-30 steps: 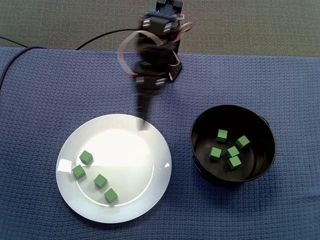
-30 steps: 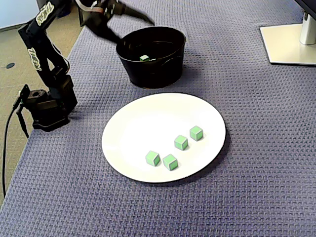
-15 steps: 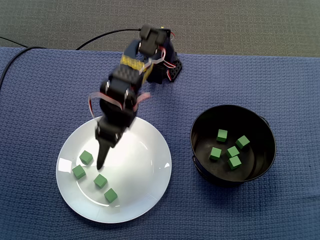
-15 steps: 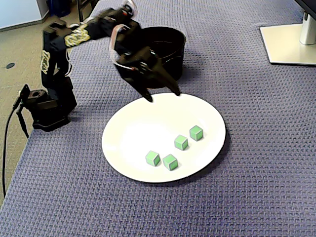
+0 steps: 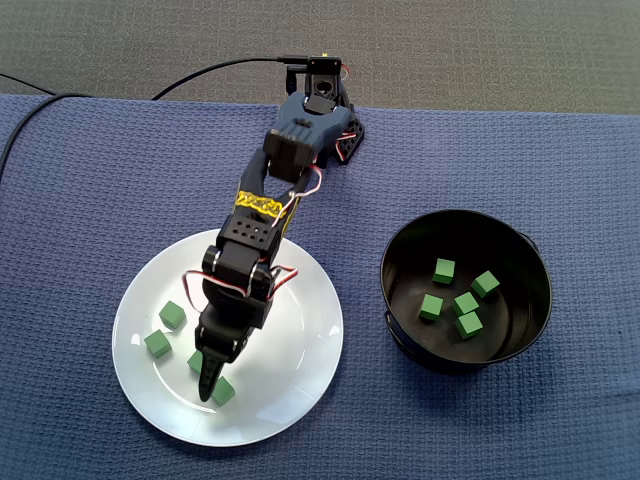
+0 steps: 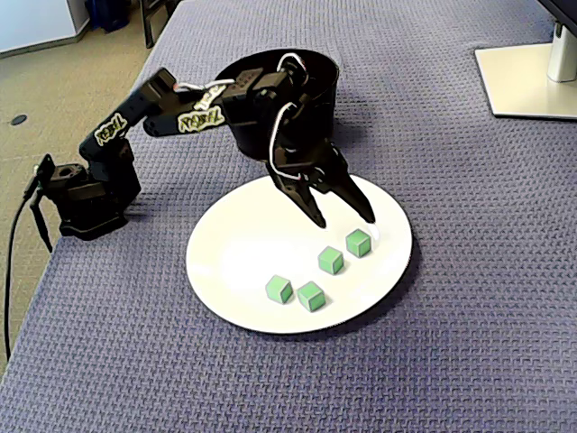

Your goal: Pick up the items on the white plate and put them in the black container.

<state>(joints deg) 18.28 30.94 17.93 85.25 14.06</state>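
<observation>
On blue cloth [image 5: 80, 200], hovering over the white plate [image 6: 239, 257] with the gripper [image 6: 344, 221] spread open and empty, near four green cubes [image 6: 331, 261] lying toward its lower edge in both fixed views, beside the black container [image 5: 510, 335] holding five more.

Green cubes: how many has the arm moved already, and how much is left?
Done: five green cubes lie in the black container. In hand: nothing; the tool is open and empty, poised just over the end cube on the white plate. Left: all four cubes on the plate, that one included.
</observation>
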